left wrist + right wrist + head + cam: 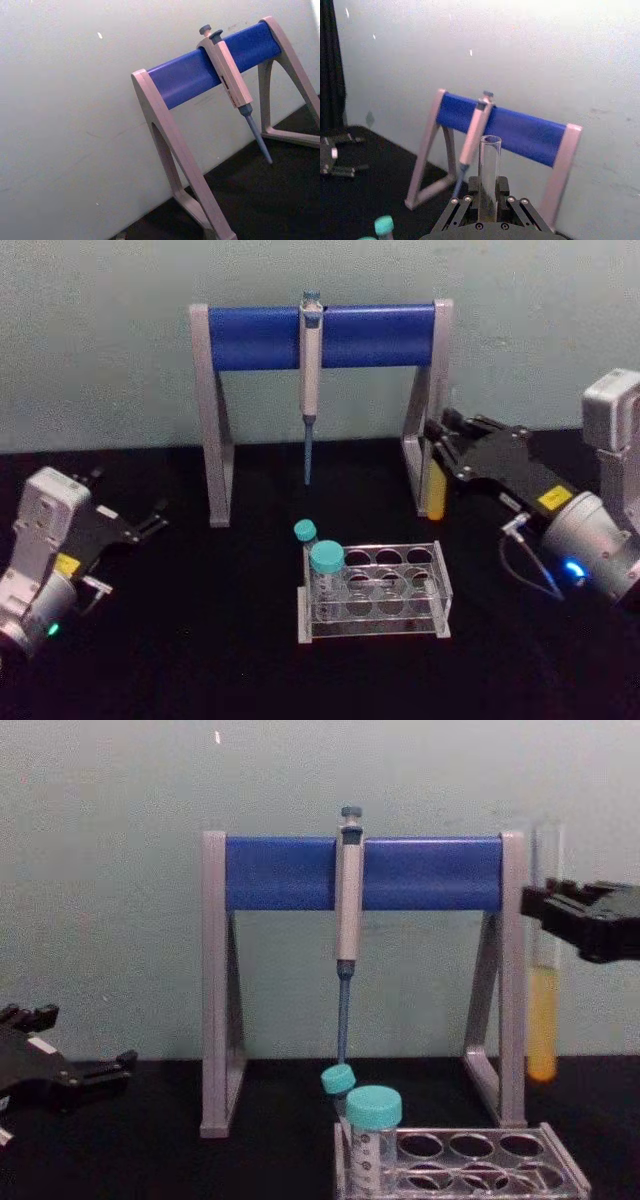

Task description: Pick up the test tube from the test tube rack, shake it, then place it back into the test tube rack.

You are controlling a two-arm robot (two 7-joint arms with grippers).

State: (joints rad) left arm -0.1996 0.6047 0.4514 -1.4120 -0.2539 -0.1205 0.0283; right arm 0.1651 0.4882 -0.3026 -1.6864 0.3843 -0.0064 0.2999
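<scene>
Underneath it all: black table (200, 660). Along its back edge: tall grey-and-blue pipette stand (260, 337).

To the right, raised beside the stand's right leg: right gripper (440, 445), fingers clamped on the upper part of the test tube (544, 1020). Holds it upright, out of the rack and well apart from it, yellow liquid in the lower part.

Low at the left: left gripper (130, 502), fingers spread, nothing between them.

Front centre: test tube rack (441, 585), with two teal-capped vials (327, 558) at its left end.

Hanging from the blue bar: pipette (311, 360), tip down.
</scene>
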